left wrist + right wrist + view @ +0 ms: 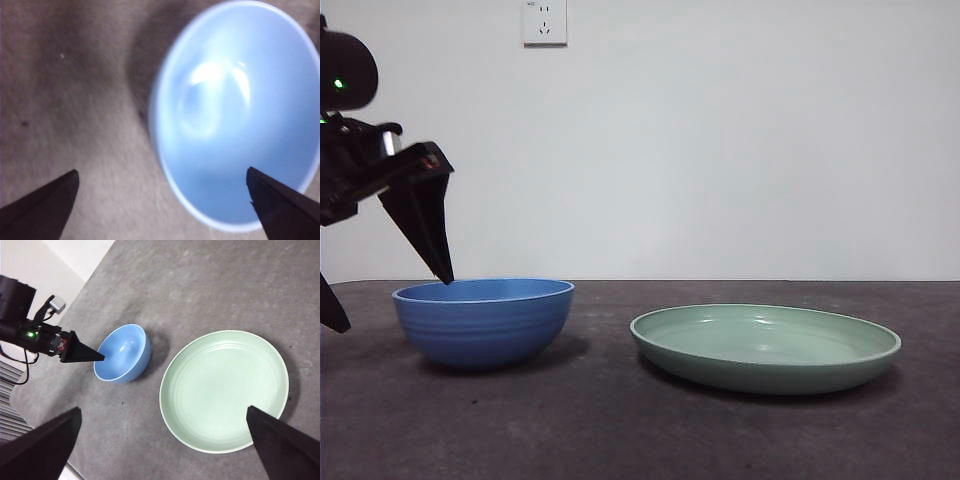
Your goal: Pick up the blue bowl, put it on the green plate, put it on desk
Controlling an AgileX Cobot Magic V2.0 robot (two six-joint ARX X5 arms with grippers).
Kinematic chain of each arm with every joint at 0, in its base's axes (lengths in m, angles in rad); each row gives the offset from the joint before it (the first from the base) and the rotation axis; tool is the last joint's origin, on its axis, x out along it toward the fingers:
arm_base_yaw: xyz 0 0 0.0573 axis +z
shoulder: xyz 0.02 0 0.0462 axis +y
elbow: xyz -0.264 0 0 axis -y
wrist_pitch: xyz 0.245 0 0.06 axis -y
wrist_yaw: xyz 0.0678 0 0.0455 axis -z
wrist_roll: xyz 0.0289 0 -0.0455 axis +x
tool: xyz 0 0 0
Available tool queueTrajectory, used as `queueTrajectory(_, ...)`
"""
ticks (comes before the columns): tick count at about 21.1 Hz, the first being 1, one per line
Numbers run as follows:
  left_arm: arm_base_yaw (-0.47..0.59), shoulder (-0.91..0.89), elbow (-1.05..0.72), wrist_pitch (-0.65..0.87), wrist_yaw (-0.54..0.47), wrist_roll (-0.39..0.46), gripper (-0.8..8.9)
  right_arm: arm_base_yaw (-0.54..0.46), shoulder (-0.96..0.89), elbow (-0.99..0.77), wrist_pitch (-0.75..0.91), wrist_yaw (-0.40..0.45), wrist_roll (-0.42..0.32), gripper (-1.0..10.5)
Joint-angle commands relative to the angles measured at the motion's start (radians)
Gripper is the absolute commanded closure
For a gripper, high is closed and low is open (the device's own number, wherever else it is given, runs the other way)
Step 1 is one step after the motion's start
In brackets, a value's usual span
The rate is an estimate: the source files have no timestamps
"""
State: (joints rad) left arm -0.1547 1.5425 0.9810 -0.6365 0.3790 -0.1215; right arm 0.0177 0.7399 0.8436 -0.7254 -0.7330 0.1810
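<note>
The blue bowl [485,320] [122,360] stands upright on the desk [620,430] at the left. The green plate [765,350] [225,390] lies beside it to the right, apart from it and with nothing on it. My left gripper [390,298] [162,200] is open and straddles the bowl's left rim. One jaw tip hangs just over the inside of the bowl [235,115], the other outside over the desk. My right gripper [162,440] is open, holds nothing and hangs high off to the side of the plate.
A white wall with a socket [544,22] ends the desk at the back. In the right wrist view the desk's edge [30,395] runs close behind the left arm [45,335].
</note>
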Motion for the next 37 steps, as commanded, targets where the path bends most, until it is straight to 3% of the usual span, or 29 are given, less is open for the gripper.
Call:
queueTrajectory(1,-0.008,0.049,0.055,0.009,-0.006,0.009,2.3,0.0,0.003,0.017,0.006,-0.003,0.002,3.9)
queueTrajectory(4,-0.019,0.076,0.09,0.011,-0.014,0.009,3.3,0.0,0.003,0.017,0.006,-0.003,0.002,3.9)
queueTrajectory(9,-0.054,0.112,0.122,-0.002,-0.076,0.027,3.57,0.0,0.003,0.017,0.006,-0.003,0.002,3.9)
queueTrajectory(13,-0.068,0.119,0.122,0.003,-0.077,0.029,6.04,0.0,0.003,0.017,0.006,-0.003,0.002,3.9)
queueTrajectory(17,-0.068,0.133,0.122,-0.003,-0.077,0.028,6.43,0.0,0.003,0.017,0.006,-0.003,0.002,3.9)
queueTrajectory(21,-0.068,0.147,0.122,0.005,-0.107,0.028,7.54,0.0,0.003,0.017,0.006,-0.003,0.002,3.9)
queueTrajectory(30,-0.08,0.146,0.143,-0.019,-0.136,0.027,7.96,0.0,0.003,0.017,0.003,0.0,0.002,3.9)
queueTrajectory(37,-0.169,0.147,0.41,-0.247,-0.141,0.028,7.97,0.0,-0.031,0.017,-0.067,0.0,0.002,3.9)
